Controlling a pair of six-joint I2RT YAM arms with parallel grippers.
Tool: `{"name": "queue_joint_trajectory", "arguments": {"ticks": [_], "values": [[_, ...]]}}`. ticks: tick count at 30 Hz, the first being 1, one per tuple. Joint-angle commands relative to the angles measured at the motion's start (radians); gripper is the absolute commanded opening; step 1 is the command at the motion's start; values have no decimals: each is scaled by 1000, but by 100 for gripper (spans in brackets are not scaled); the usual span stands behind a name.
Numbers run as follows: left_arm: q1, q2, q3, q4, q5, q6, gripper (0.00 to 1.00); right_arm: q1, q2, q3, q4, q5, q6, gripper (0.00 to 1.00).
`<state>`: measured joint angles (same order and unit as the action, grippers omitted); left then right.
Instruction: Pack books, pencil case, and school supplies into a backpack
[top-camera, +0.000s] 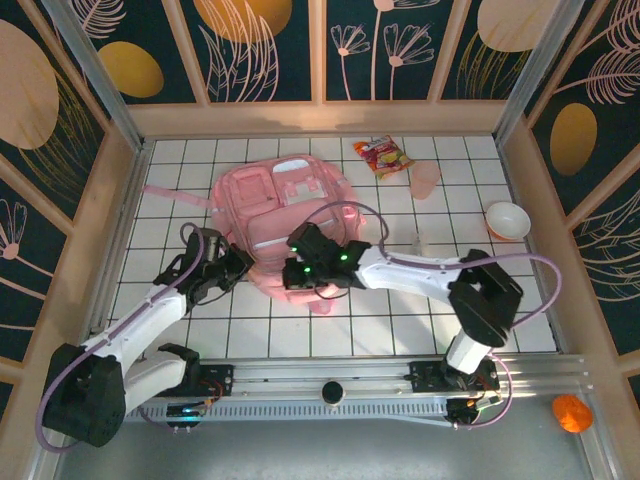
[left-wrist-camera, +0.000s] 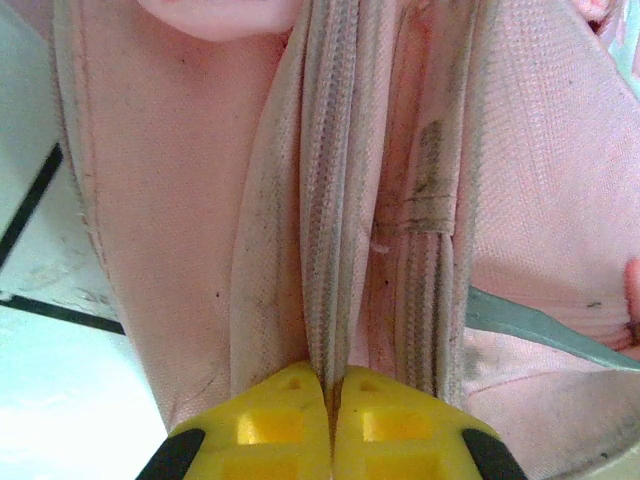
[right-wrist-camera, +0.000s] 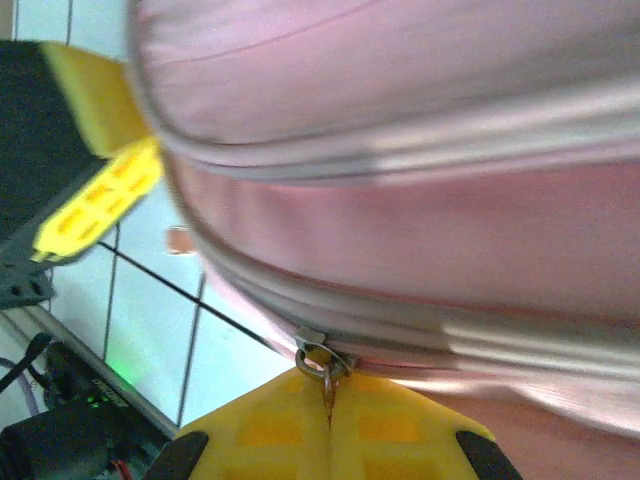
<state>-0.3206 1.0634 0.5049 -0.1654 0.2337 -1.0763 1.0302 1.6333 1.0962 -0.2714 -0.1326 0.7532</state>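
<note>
Pinching the small metal zipper pull (right-wrist-camera: 322, 362) between pads pressed fully together, the right gripper (right-wrist-camera: 328, 405) sits at the near edge of the backpack (top-camera: 290, 205). The bag lies flat in the middle of the tiled table (top-camera: 400, 320) with its front pockets facing up. The left gripper (left-wrist-camera: 330, 405) is closed too, its jaws clamped on a fold of pink fabric, with the zipper tape (left-wrist-camera: 325, 200) running straight away from its fingertips. From above, the two grippers are side by side along that near edge, the left one at the bag's near-left corner and the right one just beside it toward the middle. In the right wrist view the zipper track runs crosswise, from the left gripper's yellow pad at upper left, past the pull and off to the right. The coming move looks to turn on that line. The right arm has the pull, so it should probably travel along the track while the left arm holds the fabric taut as an anchor. Whether the zip is being opened or closed I cannot tell.
</note>
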Motion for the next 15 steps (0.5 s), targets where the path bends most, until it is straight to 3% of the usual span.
{"name": "queue_joint_trajectory", "arguments": {"ticks": [1,6,12,13,14,15], "values": [[32,7,72,-79,-160,116,0,-72,-109,-59,-134,29,-81,0],[42,18,121,-112,-214,172,0,-144,-146,-71,-148,21,-180,0],[42,23,152,-111,-210,238,3,-130,-128,-71,-84,-26,-215,0],[43,18,162,-107,-210,269,16,-121,-128,-69,-72,-32,-223,0],[43,4,172,-91,-199,324,45,-113,-131,-63,-59,-39,-230,0],[43,-17,178,-68,-174,388,65,-107,-132,-59,-46,-48,-233,0]]}}
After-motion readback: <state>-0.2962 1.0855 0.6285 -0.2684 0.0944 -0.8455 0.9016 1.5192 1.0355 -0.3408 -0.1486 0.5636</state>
